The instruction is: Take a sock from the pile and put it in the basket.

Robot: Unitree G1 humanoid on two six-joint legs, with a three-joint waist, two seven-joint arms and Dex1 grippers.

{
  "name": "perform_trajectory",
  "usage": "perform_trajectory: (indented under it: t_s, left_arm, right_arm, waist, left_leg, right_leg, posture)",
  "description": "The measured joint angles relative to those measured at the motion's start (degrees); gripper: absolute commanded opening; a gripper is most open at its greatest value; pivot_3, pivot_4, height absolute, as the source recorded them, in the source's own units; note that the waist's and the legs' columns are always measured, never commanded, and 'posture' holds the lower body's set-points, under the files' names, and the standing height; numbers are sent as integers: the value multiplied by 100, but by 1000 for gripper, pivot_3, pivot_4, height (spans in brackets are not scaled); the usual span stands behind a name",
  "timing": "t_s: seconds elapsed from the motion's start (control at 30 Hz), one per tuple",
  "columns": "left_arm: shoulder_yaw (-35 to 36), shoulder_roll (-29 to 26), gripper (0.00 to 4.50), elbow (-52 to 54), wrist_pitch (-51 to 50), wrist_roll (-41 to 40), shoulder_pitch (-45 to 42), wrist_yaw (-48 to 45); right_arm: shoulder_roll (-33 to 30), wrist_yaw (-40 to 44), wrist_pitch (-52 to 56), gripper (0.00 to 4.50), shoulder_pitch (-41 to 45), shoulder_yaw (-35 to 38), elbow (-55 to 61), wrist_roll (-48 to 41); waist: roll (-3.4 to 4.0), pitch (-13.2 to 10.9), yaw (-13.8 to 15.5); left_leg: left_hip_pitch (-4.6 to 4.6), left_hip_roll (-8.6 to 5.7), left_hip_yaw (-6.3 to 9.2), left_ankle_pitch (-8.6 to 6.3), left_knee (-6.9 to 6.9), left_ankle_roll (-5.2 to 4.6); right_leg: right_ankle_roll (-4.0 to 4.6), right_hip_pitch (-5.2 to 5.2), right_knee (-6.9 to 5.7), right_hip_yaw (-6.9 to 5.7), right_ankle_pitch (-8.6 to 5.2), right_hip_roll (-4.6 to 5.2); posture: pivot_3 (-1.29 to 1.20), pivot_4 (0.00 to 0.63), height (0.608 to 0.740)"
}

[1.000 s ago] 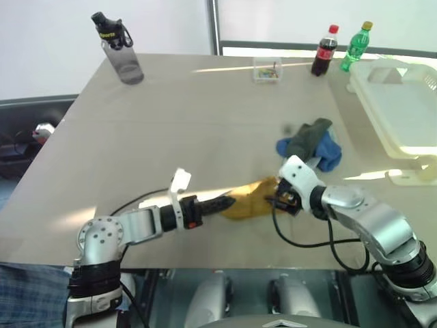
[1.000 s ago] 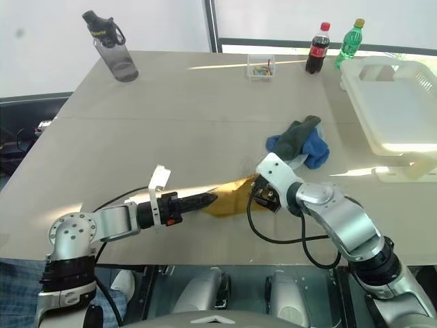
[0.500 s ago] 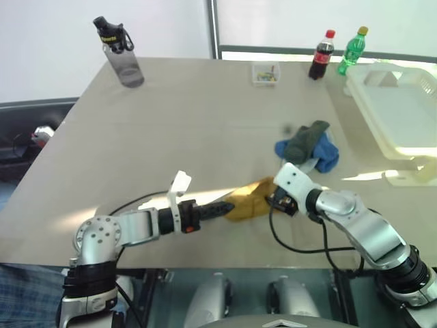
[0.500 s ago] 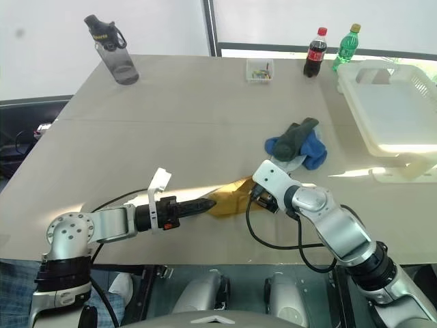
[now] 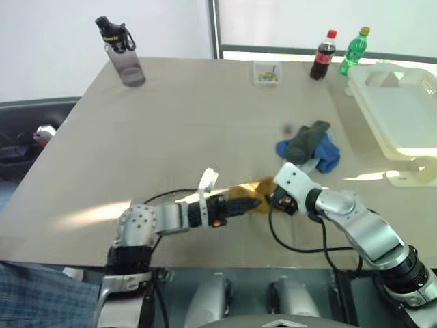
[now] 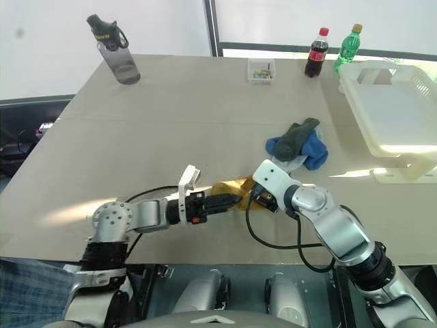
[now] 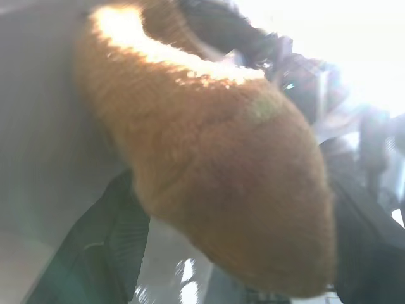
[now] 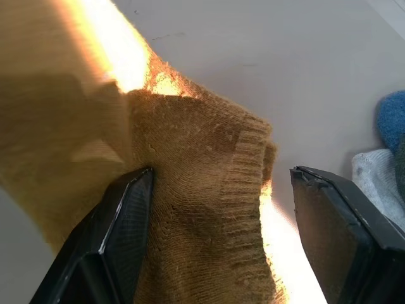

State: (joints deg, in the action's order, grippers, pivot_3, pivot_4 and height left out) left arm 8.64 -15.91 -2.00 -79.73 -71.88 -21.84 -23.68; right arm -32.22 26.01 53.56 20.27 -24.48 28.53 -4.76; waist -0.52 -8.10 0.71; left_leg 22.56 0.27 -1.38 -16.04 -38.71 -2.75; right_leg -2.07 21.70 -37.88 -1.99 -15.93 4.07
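The mustard-yellow sock (image 5: pixel 250 190) lies on the table near the front edge, apart from the pile (image 5: pixel 308 146) of blue, dark grey-green and pale socks behind it. My left gripper (image 5: pixel 251 203) reaches in level from the left, open, and the sock's end (image 7: pixel 221 177) bulges between its two fingers (image 7: pixel 95 253). From the right, my right gripper (image 5: pixel 272 198) is also open, straddling the sock's ribbed cuff (image 8: pixel 209 190); one finger (image 8: pixel 117 244) touches the knit and the other stands clear of it. The off-white basket (image 5: pixel 392 130) sits at the far right.
A grey water bottle (image 5: pixel 123 51) stands at the back left. At the back right are a small clear box (image 5: pixel 266 72), a cola bottle (image 5: pixel 323 55) and a green bottle (image 5: pixel 354 50). Both arms work close to the table's front edge (image 5: pixel 225 246).
My left arm has swung to the right, and its open fingers now reach around the sock's near end, which looks bunched up. The right gripper has stayed where it was.
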Motion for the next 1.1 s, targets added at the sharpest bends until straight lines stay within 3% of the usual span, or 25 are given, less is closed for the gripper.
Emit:
perform_trajectory:
  t_s: [0.33,0.6,1.1]
  left_arm:
    - [214,82,3742,23,151,-231,-237,-406]
    - [145,-17,3742,14,715,444,-98,-553]
    - [-89,624,3742,-452,1306,1091,-575,-977]
  right_arm:
    - [0,-3,114,3543,-62,75,95,-1]
    - [-3,-7,157,3543,-95,110,150,-1]
    - [-6,93,422,3543,-212,459,320,-144]
  waist:
    - [0,-2,10]
    - [1,-6,18]
    - [-7,-26,13]
  left_leg:
    - [12,0,10,0,0,-1]
    - [17,-1,14,0,2,0]
    - [30,-2,19,0,7,-1]
  right_leg:
    - [-1,-1,16,-14,0,1]
    - [-1,-1,23,-19,0,1]
    - [-2,1,33,-27,1,-1]
  posture:
    - [0,150,740]
    - [0,150,740]
    - [0,150,740]
